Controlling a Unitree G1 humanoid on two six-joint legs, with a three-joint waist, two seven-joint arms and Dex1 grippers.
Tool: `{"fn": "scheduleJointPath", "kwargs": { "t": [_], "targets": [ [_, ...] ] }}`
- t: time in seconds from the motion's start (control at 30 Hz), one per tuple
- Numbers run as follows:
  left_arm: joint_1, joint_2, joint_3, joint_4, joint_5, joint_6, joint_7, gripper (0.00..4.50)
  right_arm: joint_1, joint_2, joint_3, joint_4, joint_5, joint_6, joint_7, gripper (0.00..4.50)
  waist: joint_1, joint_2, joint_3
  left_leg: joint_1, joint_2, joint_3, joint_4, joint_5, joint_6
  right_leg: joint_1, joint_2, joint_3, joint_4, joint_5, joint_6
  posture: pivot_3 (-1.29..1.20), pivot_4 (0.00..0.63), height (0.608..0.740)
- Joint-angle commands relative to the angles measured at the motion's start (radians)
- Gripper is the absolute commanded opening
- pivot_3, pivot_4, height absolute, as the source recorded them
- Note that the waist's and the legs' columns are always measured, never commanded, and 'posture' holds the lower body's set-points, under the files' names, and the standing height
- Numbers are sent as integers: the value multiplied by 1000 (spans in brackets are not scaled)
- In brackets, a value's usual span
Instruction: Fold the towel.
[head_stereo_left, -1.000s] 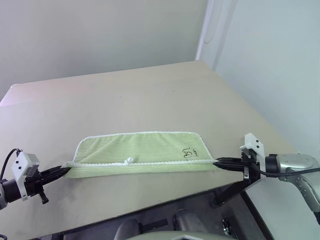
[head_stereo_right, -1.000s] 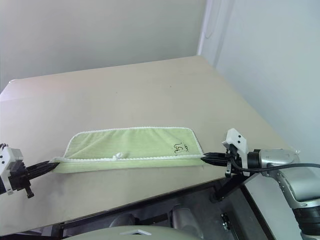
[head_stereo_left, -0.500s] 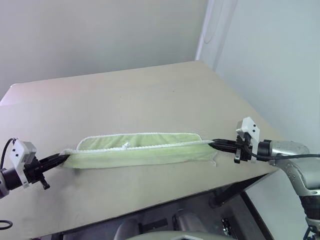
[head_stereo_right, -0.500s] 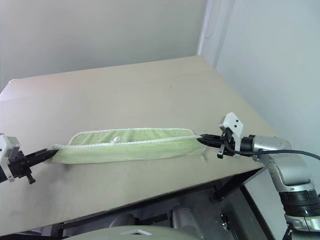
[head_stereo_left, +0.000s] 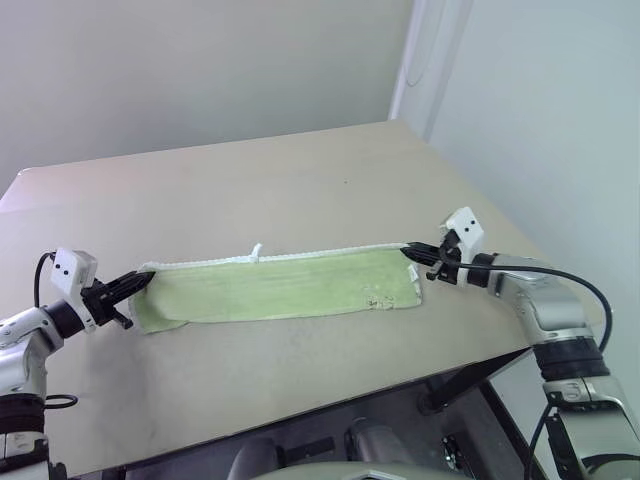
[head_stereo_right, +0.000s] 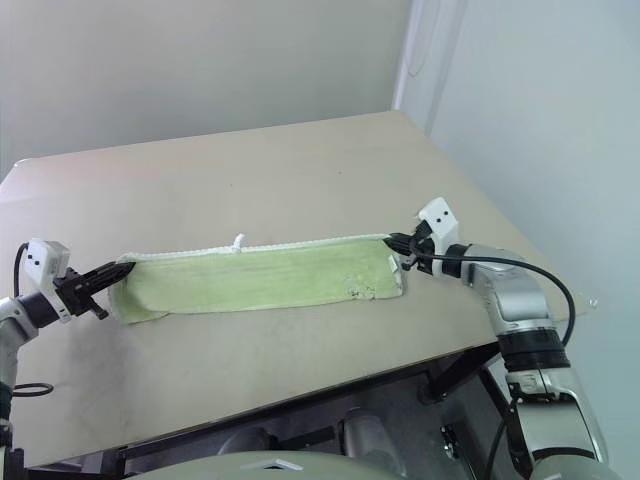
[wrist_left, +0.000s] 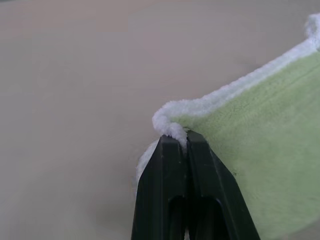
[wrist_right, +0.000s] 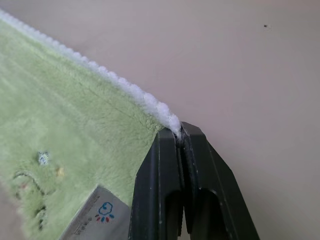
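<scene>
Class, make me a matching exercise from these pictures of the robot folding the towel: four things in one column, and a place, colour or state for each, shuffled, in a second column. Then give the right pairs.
Column one
1. towel
2. left gripper
3. right gripper
4. white loop tag

Column two
A. jaws shut on the towel's corner at the robot's right
B. light green, stretched in a long band across the table
C. sticks up from the towel's far edge
D. jaws shut on the towel's corner at the robot's left

Pairs: 1-B, 2-D, 3-A, 4-C
</scene>
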Motion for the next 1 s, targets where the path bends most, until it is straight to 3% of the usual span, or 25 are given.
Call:
{"fn": "scheduleJointPath", "kwargs": {
  "t": [0.03, 0.17, 0.23, 0.37, 0.53, 0.6, 0.63, 0.8, 1.0],
  "targets": [
    [-59, -2, -12, 67, 34, -62, 34, 0, -46, 24, 22, 52, -47, -12, -25, 45, 1, 0, 0, 0, 0, 0, 0, 0, 0, 0, 0, 0, 0, 1, 1, 0, 0, 740],
    [-90, -16, -25, 102, 43, -86, 45, 0, -62, 44, 26, 88, -64, 12, -43, 45, 1, 0, 0, -1, -1, 0, 0, 0, 0, 0, -1, 0, 0, 2, 3, 0, 0, 740],
    [-91, -17, -29, 99, 36, -71, 26, 734, -60, 46, 24, 95, -70, 14, -42, 0, 0, 0, 0, -2, -1, -1, 0, 0, 0, -1, -1, 0, 0, 2, 3, 0, 0, 740],
    [-87, -18, -25, 93, 25, -50, 9, 2150, -71, 57, 20, 112, -81, 16, -58, 1083, -2, 0, 0, -1, -1, -1, 0, 0, 0, -1, -1, 0, 0, 2, 3, 0, 0, 740],
    [-89, -11, -1, 83, 13, -37, 22, 3976, -124, 90, -39, 128, -47, 32, -111, 2876, -3, 0, 0, -1, -1, -1, 1, 0, 0, -1, 0, 0, 2, 2, 3, 0, 0, 740],
    [-92, -3, 47, 26, -47, 30, 34, 4500, -120, 77, -101, 51, 34, 144, -99, 3649, -1, 0, 0, -1, -1, -1, 1, 0, 0, -1, 0, 0, 2, 2, 3, 0, 0, 740],
    [-90, -2, 68, -16, -74, 57, 45, 4500, -113, 64, -140, 0, 97, 241, -88, 3961, 2, 0, 0, -1, -1, -2, 1, 0, 0, -1, 0, -1, 2, 2, 3, 0, 0, 740],
    [-19, -16, 86, -274, -175, 199, 32, 4500, -52, 9, -256, -167, 291, 590, -84, 3961, 11, 0, -1, -9, -1, -6, 2, 0, 0, -5, -1, -4, 1, 2, 4, 0, 0, 740],
    [58, -45, -15, -581, -269, 347, -16, 4500, 71, 25, -500, -301, 561, 1107, -147, 3961, 28, 1, -1, -9, -1, -5, 2, 0, 1, -5, -1, -4, 0, 2, 3, 0, 0, 740]
  ]
}}
